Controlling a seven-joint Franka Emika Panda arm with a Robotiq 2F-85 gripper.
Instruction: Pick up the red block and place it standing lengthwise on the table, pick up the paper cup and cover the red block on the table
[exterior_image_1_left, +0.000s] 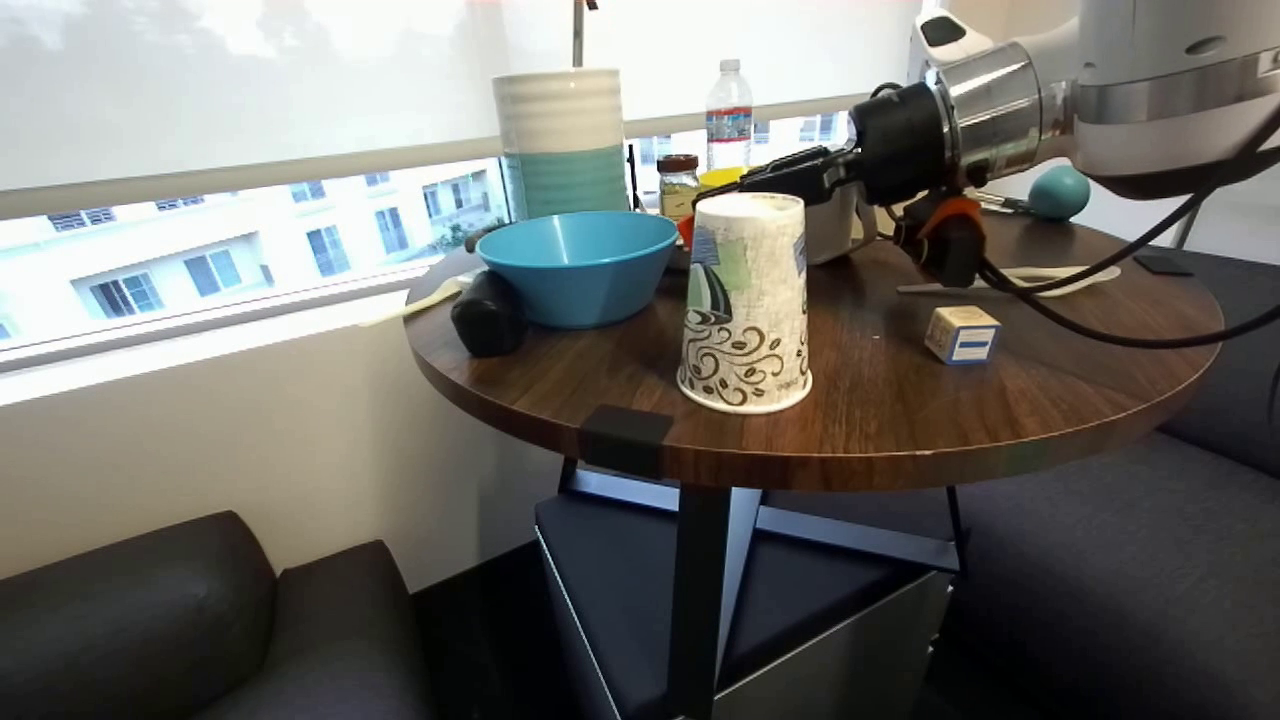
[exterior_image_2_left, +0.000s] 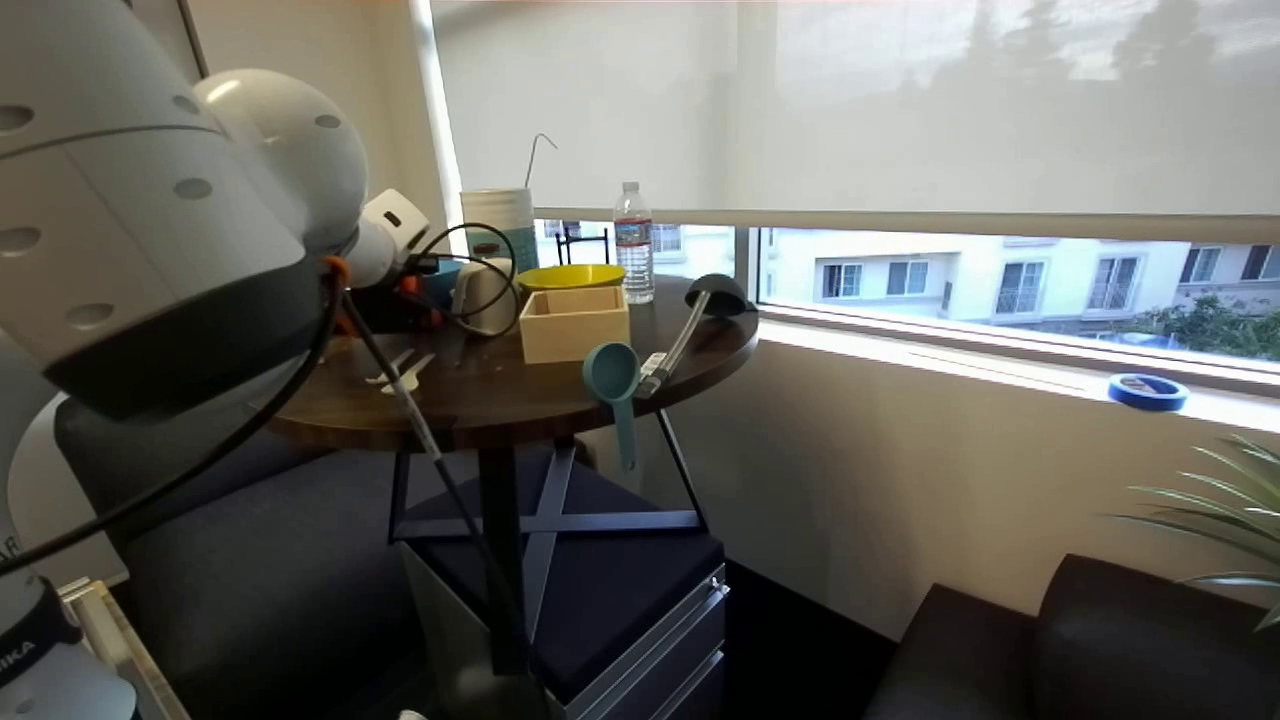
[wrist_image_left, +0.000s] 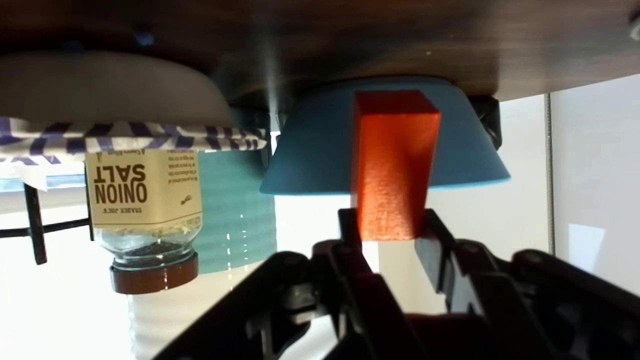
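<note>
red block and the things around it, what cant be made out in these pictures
Red block: in an exterior view, the paper cup leaves at most a sliver visible.
Paper cup's inside, rim down: hidden by its own wall in an exterior view.
Blue bowl: in an exterior view, its near wall hides its floor.
Onion salt jar: fine print too small in the wrist view.
Pale container: cut by the wrist view's left edge.

Bright window (exterior_image_2_left: 1000, 280), pale blind (exterior_image_2_left: 900, 110), floor (exterior_image_2_left: 800, 655) apparently black.
</note>
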